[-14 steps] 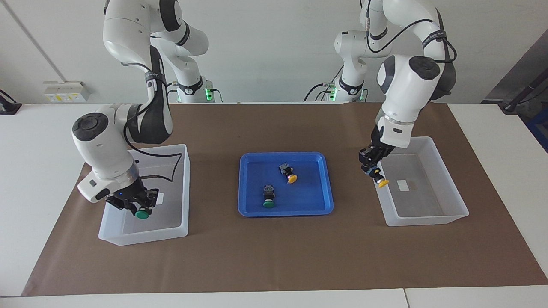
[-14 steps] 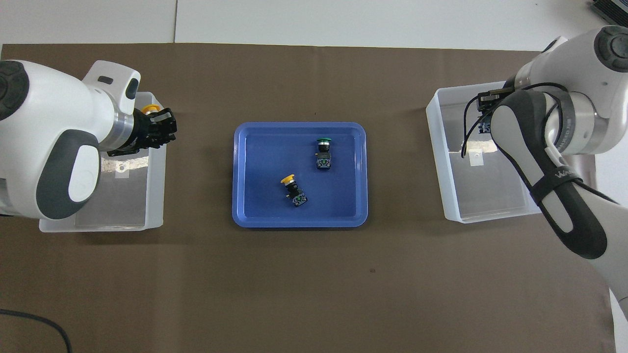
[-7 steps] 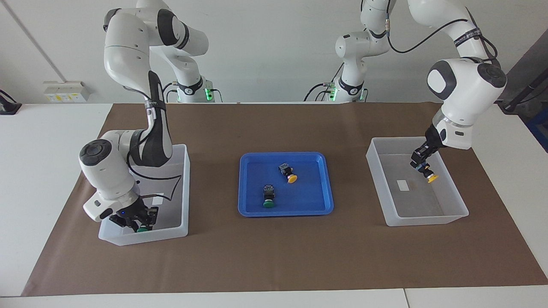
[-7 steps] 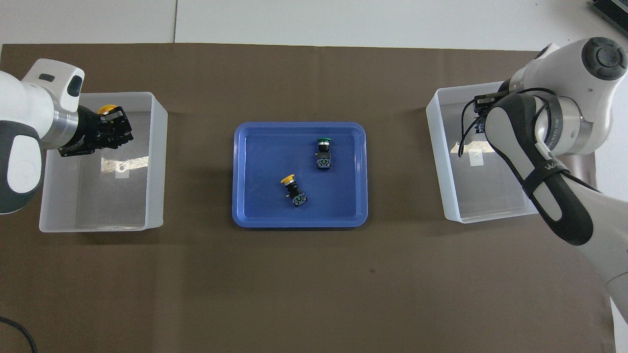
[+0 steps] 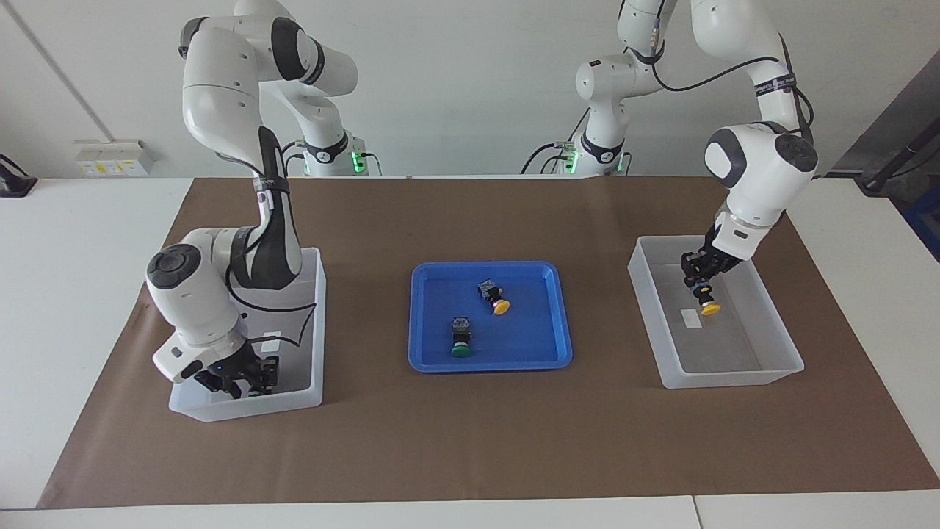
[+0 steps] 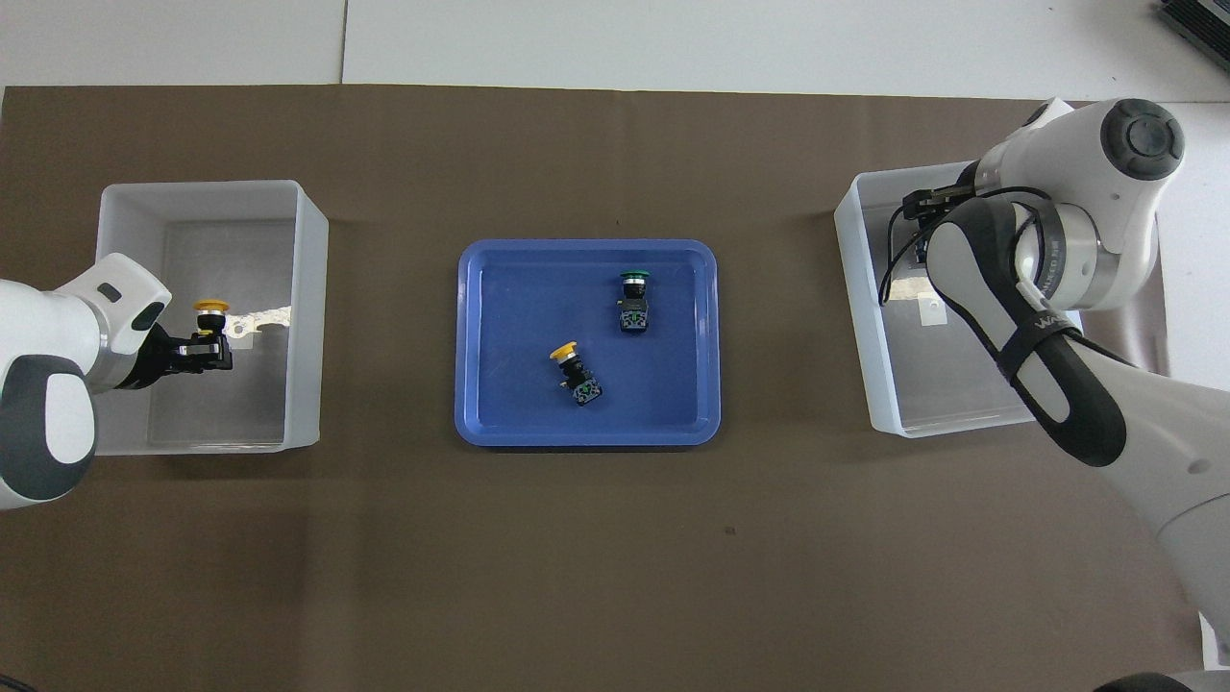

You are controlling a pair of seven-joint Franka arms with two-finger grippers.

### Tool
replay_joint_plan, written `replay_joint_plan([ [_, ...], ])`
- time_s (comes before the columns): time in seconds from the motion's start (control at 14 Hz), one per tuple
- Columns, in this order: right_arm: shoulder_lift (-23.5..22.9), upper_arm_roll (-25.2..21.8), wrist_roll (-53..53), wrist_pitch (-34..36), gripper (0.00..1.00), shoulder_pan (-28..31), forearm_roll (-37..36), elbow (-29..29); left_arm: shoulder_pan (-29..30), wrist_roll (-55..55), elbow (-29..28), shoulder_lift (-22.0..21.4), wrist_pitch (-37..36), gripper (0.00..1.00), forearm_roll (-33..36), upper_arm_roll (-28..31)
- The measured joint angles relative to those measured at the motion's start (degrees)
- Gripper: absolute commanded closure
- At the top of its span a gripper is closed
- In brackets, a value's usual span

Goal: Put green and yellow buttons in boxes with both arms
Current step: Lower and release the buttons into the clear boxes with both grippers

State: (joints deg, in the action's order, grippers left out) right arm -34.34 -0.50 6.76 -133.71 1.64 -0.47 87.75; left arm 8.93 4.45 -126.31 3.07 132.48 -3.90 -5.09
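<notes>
Facing view is showing you both arms having dropped into their boxes. The left hand is now hanging inside the box at its end of the table, clamping a yellow button, long axis near level, cap pointing toward the facing camera. The right hand is sitting low in the other box; you cannot tell its grip, though release looks close.

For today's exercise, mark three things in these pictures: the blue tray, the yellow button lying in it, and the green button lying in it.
blue tray (image 5: 558, 317): facing view, on its rim toward the left arm's end.
yellow button in the tray (image 5: 501, 308): facing view, on its yellow cap.
green button in the tray (image 6: 633, 280): overhead view, on its green cap.
</notes>
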Motion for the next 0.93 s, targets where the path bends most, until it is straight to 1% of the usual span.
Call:
replay_joint_plan([
  [0.07,1.1,0.0,0.0,0.7,0.0,-0.1,0.0,-0.1,0.0,0.8,-0.2,0.7,0.8,0.91,0.0,0.0],
  [0.14,2.5,0.0,0.0,2.0,0.0,-0.1,0.0,-0.1,0.0,1.4,-0.2,1.4,1.3,0.7,0.0,0.0],
  [0.21,4.3,0.0,0.0,3.7,0.0,-0.2,0.0,-0.2,0.0,1.9,-0.2,1.9,1.7,0.15,0.0,0.0],
  [0.29,6.1,0.0,0.0,5.8,0.0,-0.3,0.1,-0.2,0.0,2.3,-0.2,2.1,1.8,0.0,0.0,0.0],
  [0.5,11.4,0.1,-2.3,13.1,0.0,-1.1,0.2,-0.3,-0.1,2.6,0.3,2.1,1.9,0.0,0.0,-0.1],
  [0.64,14.6,0.1,-4.7,17.5,0.0,-2.0,0.2,-0.3,-0.3,2.6,2.0,1.9,0.8,0.0,0.0,-0.1],
  [0.71,16.0,0.1,-6.3,19.4,0.0,-2.5,0.2,-0.3,-0.4,2.4,4.1,1.7,-2.0,0.0,0.0,-0.2],
  [0.93,20.6,0.1,-9.3,24.6,0.0,-4.2,0.2,-0.2,-1.4,-1.9,13.6,1.1,-13.8,0.0,-0.1,-0.5],
])
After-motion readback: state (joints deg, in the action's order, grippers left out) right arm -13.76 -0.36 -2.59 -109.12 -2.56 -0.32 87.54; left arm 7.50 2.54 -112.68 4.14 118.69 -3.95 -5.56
